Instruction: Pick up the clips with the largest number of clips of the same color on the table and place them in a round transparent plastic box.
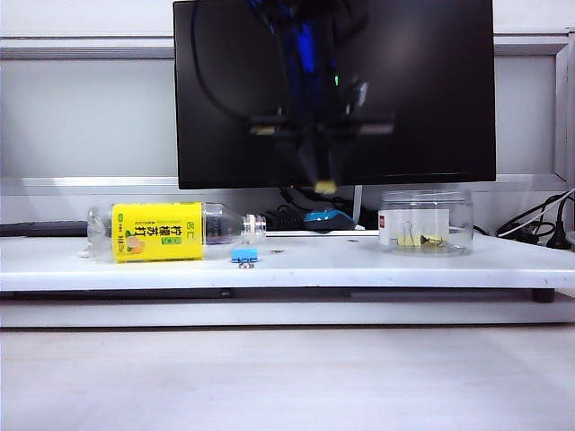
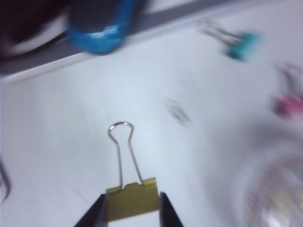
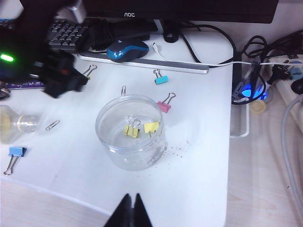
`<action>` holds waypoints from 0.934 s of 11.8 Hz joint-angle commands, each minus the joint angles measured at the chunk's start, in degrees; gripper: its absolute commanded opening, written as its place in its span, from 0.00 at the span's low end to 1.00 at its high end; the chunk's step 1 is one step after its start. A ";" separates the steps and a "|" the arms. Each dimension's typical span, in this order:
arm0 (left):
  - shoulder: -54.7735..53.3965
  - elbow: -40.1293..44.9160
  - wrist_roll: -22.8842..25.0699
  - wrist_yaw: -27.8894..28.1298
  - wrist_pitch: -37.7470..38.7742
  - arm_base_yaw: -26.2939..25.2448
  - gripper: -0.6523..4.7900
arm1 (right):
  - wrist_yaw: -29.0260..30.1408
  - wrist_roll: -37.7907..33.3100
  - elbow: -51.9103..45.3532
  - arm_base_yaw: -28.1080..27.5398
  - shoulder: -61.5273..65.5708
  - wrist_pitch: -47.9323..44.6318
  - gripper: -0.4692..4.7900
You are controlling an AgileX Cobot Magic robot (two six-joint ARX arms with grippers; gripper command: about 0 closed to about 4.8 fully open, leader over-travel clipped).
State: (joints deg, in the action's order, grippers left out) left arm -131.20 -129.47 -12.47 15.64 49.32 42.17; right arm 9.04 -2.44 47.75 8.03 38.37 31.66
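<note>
A yellow clip with silver wire handles sits between the black fingers of my left gripper, which is shut on it. In the exterior view that gripper hangs blurred in front of the monitor, above the table and left of the round transparent plastic box, with the clip showing as a yellow spot. Two more yellow clips lie inside the box. My right gripper is shut and empty over the table's front edge, short of the box.
A clear bottle with a yellow label lies on its side at the left, a blue binder clip by its neck. A teal clip, a pink clip, paper clips and a blue mouse are behind the box.
</note>
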 commanded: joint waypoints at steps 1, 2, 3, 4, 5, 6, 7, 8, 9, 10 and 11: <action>3.85 -0.26 8.26 -8.55 1.95 0.13 0.33 | 0.07 0.15 0.28 0.07 -0.07 -0.52 0.11; 5.49 -0.26 9.27 -14.32 2.91 0.11 0.33 | 0.11 0.13 0.28 0.07 -0.07 -0.50 0.11; 6.43 -0.26 9.55 -21.11 3.04 0.11 0.33 | 1.57 0.09 0.28 0.07 -0.07 -0.48 0.11; 6.69 -0.26 10.36 -28.94 2.56 0.11 0.33 | 3.39 -0.17 0.28 0.07 -0.07 -0.50 0.11; 6.60 -0.24 11.93 -33.48 2.29 0.11 0.33 | 5.29 -0.33 0.28 0.07 -0.07 -0.50 0.11; 6.58 -0.24 16.09 -37.66 2.23 0.11 0.33 | 6.56 -0.50 0.28 0.07 -0.07 -0.33 0.11; 4.92 -0.13 16.98 -38.47 1.40 0.11 0.33 | 7.69 -0.55 0.28 0.07 -0.07 -0.13 0.11; 3.10 -0.13 16.81 -39.47 0.20 0.11 0.33 | 7.82 -0.52 0.28 0.07 -0.07 -0.02 0.11; 2.03 -0.13 16.72 -39.45 -0.61 0.11 0.33 | 7.85 -0.52 0.28 0.07 -0.07 0.15 0.11; 0.66 -0.13 16.52 -39.47 -1.95 0.13 0.33 | 7.85 -0.52 0.28 0.07 -0.07 0.35 0.11; -0.26 -0.13 16.48 -39.43 -2.82 0.13 0.33 | 7.87 -0.52 0.28 0.07 -0.07 0.50 0.11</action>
State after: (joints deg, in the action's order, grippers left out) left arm -131.50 -129.43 4.12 -23.40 48.18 42.22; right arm 16.58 -2.76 47.75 8.03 38.39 32.51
